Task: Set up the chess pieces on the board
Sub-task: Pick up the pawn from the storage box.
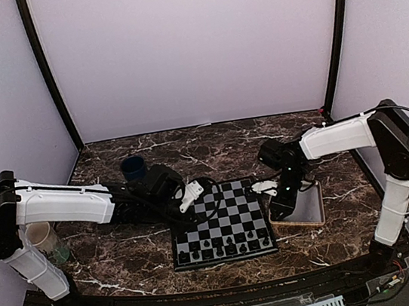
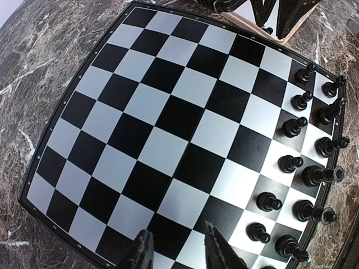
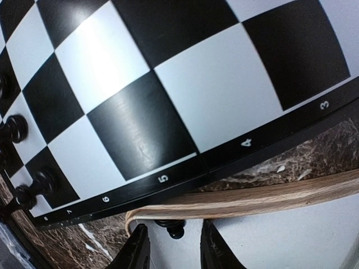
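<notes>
Because the tray rim (image 3: 252, 199) overlaps it, one chess piece (image 3: 170, 228) shows partly.

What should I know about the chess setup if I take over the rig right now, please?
Left tool: open and empty, hovering over the board at its far-left part.
Right tool: open, low over the tan-rimmed tray, lined up on one dark piece in it; not gripped.
Done: the chess pieces stand in two rows along the board's near edge; the other squares are bare.
Left: grip the tray piece and set it on the board. Whether more pieces wait in the tray cannot be told from these views.
</notes>
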You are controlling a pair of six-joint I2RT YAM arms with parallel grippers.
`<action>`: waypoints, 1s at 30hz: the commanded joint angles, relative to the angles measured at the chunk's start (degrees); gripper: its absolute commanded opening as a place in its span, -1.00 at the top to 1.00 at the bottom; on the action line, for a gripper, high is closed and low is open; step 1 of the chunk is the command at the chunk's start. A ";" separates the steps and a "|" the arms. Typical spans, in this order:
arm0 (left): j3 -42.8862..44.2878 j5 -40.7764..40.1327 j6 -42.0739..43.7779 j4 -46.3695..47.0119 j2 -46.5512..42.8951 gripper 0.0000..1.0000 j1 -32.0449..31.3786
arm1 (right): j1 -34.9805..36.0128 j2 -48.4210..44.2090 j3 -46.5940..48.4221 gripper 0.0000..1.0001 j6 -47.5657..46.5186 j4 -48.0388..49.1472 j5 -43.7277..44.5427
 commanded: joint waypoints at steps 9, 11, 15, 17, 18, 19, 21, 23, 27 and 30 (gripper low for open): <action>-0.74 0.47 -0.07 0.81 -0.09 0.32 -0.28 | 0.98 -1.98 -3.20 0.44 -3.10 1.43 -2.27; -0.63 0.55 -0.11 0.80 -0.04 0.32 -0.28 | 1.15 -2.30 -3.90 0.46 -3.66 3.38 -2.66; -0.74 0.50 -0.11 0.89 -0.18 0.32 -0.28 | 1.22 -3.00 -6.22 0.51 -4.58 8.14 -0.18; -0.74 0.47 -0.09 0.95 -0.34 0.32 -0.28 | 1.25 -3.21 -7.63 0.57 -5.08 10.25 1.63; -0.73 0.43 -0.07 0.92 -0.37 0.32 -0.35 | 1.29 -3.07 -8.10 0.63 -5.36 10.55 2.40; -0.73 0.41 -0.11 0.94 -0.39 0.32 -0.29 | 1.25 -2.94 -8.32 0.68 -5.56 10.37 2.82; -0.73 0.41 0.01 0.95 -0.48 0.32 -0.28 | 1.25 -2.97 -8.26 0.77 -6.02 9.05 3.06; -0.76 0.32 0.21 0.91 -0.51 0.32 -0.29 | 1.20 -3.85 -8.10 0.83 -6.51 6.75 3.38; -0.74 0.05 0.49 0.99 -0.66 0.32 -0.29 | 1.20 -6.59 -5.71 0.87 -8.60 0.83 6.06; -0.70 -0.13 0.67 1.16 -0.79 0.31 -0.28 | 1.20 -7.76 -2.07 0.88 -10.65 -3.34 7.99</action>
